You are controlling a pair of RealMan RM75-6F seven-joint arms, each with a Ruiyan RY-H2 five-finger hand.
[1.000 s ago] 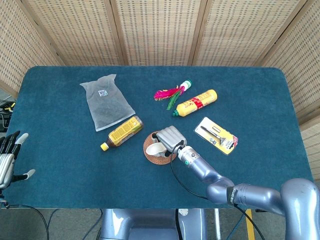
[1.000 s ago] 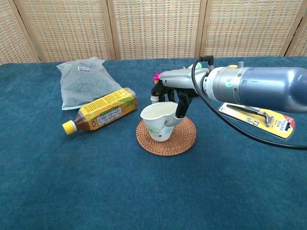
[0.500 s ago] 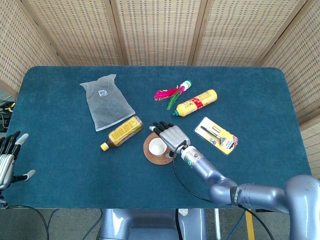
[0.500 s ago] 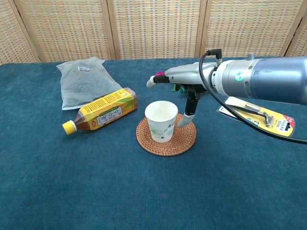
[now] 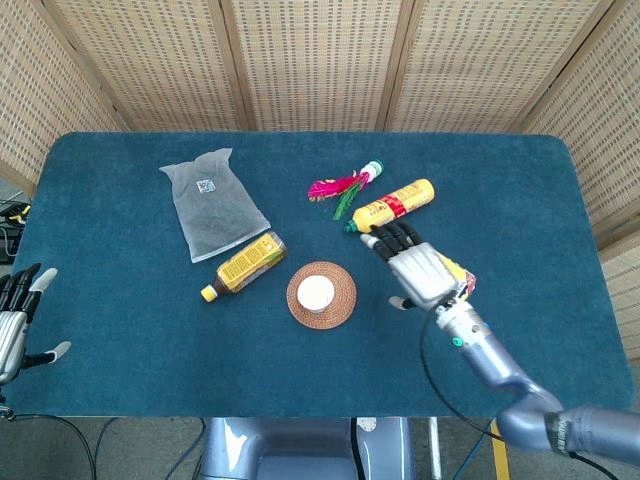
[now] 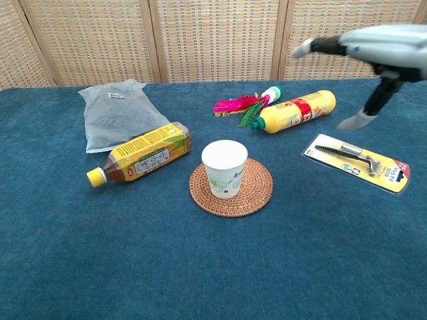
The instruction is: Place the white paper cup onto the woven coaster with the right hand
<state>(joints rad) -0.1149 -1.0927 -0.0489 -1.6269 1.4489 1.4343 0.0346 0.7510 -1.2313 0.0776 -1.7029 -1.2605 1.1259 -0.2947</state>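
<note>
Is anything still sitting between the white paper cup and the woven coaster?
Nothing visible. The white paper cup stands upright on the woven coaster, and the right hand is open, off to the side above the razor pack.

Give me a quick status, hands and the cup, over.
Right robot hand open, holding nothing, off the cup. Left robot hand open at the table edge. White paper cup upright on woven coaster. Nothing in the way.

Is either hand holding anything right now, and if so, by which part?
Nothing is held. The right hand is open above the table, apart from the white paper cup standing on the round woven coaster; the left hand is open too.
</note>
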